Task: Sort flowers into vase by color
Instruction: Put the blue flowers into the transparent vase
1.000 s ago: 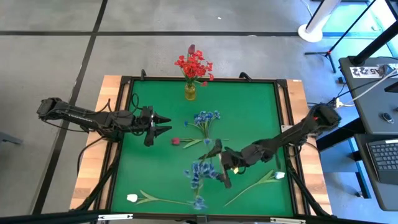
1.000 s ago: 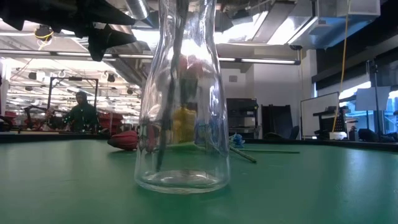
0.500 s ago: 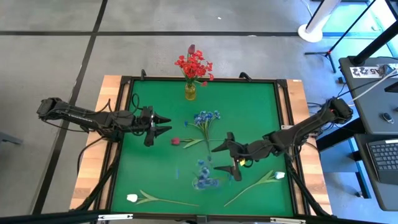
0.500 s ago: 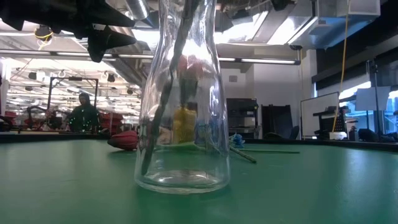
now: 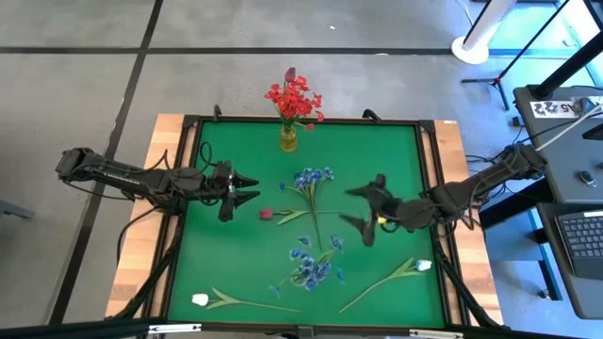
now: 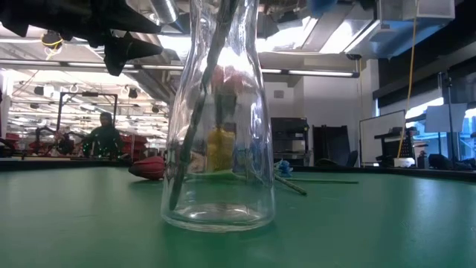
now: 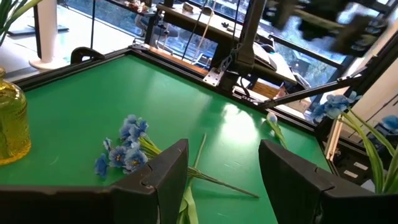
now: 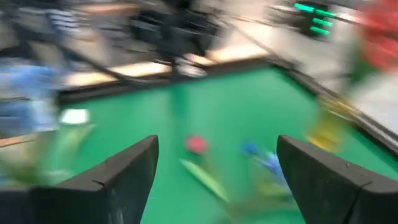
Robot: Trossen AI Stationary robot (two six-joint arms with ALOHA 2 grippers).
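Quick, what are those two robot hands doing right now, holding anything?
Left hand: open, holding nothing, hovering beside the dark red rosebud.
Right hand: open wide, holding nothing, above the green table.

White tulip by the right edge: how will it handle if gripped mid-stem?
The white tulip probably droops at both ends: its stem is long and thin. Likely light, with one small bloom. It lies flat on the green mat, so pinching the stem may be fiddly.

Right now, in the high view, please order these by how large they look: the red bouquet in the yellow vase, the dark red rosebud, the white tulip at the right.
1. Red bouquet in the yellow vase
2. White tulip, its stem included
3. Dark red rosebud

The first two look close.
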